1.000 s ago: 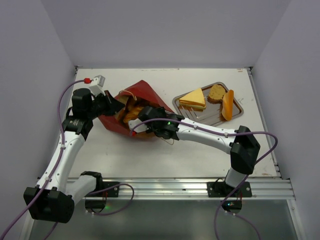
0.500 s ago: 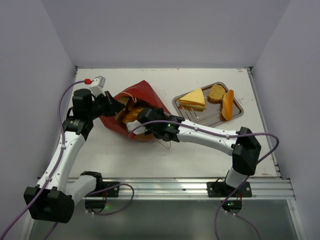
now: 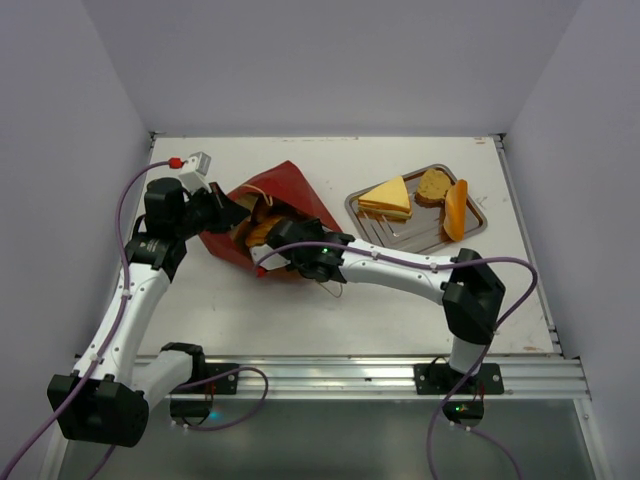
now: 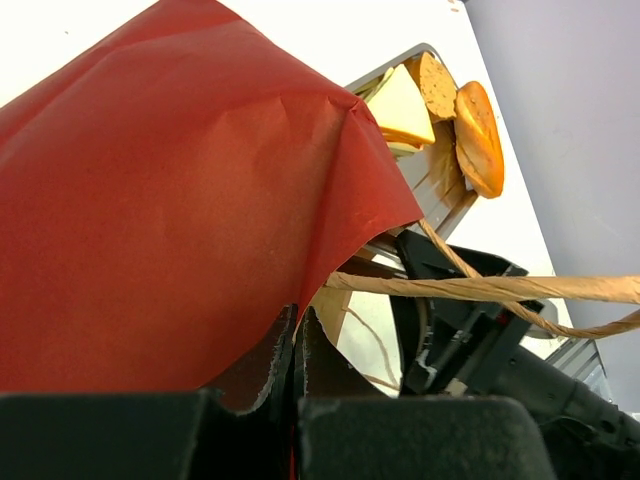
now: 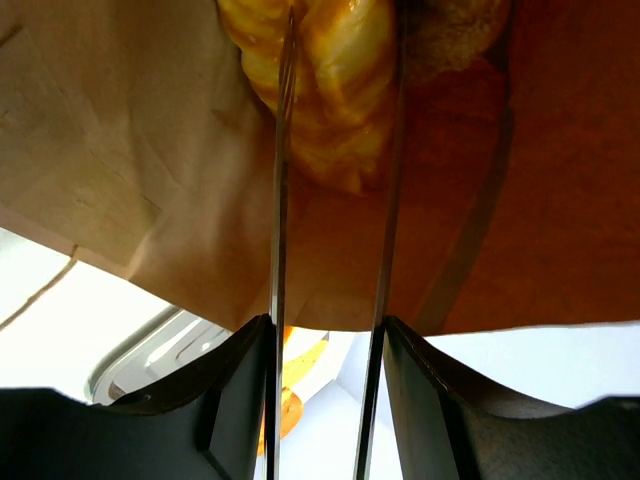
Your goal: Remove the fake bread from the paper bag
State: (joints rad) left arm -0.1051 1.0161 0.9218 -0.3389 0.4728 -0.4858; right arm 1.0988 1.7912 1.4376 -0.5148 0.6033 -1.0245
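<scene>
The red paper bag (image 3: 292, 190) lies on its side, mouth toward the right arm. My left gripper (image 3: 222, 208) is shut on its upper edge, seen in the left wrist view (image 4: 297, 315) pinching the red paper (image 4: 170, 200). My right gripper (image 3: 285, 240) holds metal tongs (image 5: 283, 200) whose two blades reach into the bag's brown inside (image 5: 120, 150), one on each side of a glossy braided loaf (image 5: 335, 80). Golden bread (image 3: 258, 228) shows in the bag mouth. A yellow-topped sandwich (image 3: 388, 197), brown slice (image 3: 433, 185) and orange roll (image 3: 455, 209) lie on the steel tray (image 3: 472, 232).
My left arm's white camera housing with a red cable plug sits at the back left. The bag's string handle (image 4: 500, 288) stretches across the right arm's black wrist (image 4: 480, 345). The tray stands to the right of the bag.
My right gripper has barely moved, keeping the tongs in the bag mouth. The left gripper and bag have stayed in place.
</scene>
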